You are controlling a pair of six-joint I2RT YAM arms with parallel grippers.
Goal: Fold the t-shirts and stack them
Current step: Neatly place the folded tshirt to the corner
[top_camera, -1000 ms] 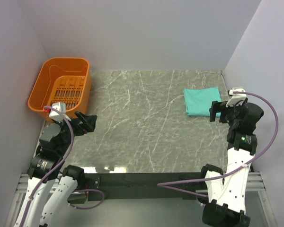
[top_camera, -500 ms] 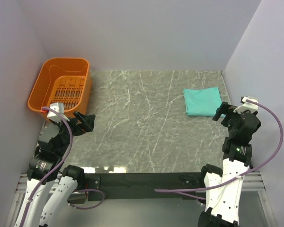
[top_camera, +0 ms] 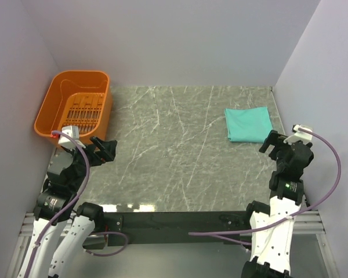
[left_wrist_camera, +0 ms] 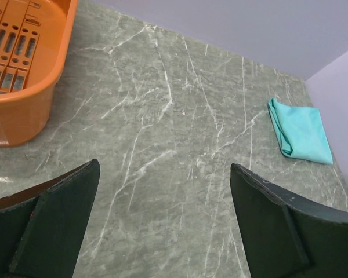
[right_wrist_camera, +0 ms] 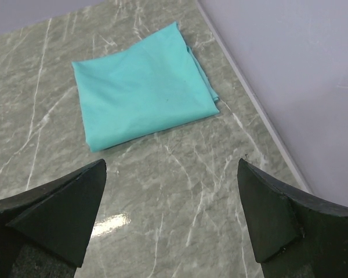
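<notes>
Teal-green t-shirt [top_camera: 249,124] is lying folded into a compact, roughly square packet on the far right part of the marble-patterned table [top_camera: 180,150]. It is resting close to the right wall and well apart from the orange basket [top_camera: 52,101], which is sitting at the far left corner. In the right wrist view the packet is looking flat and fairly smooth, with layered edges showing along its right side, so the folding is reading as done rather than half-way. The right gripper [top_camera: 272,143] is hovering just on the near side of the shirt, not touching it, with its fingers spread wide and nothing between them. The left gripper [top_camera: 104,149] is hanging near the basket's near end, fingers likewise splayed and grasping nothing, looking out over bare marble towards the distant shirt. Only this one garment is showing in the three views, so the stack, as far as can be judged, is amounting to that single packet. What is remaining is looking slight: perhaps some squaring of the bundle's corners, or placing a further shirt on top if one is coming, though no second shirt is appearing anywhere here. Both arms are appearing to be idling clear of the cloth, which is suggesting a task at or very near its end.
</notes>
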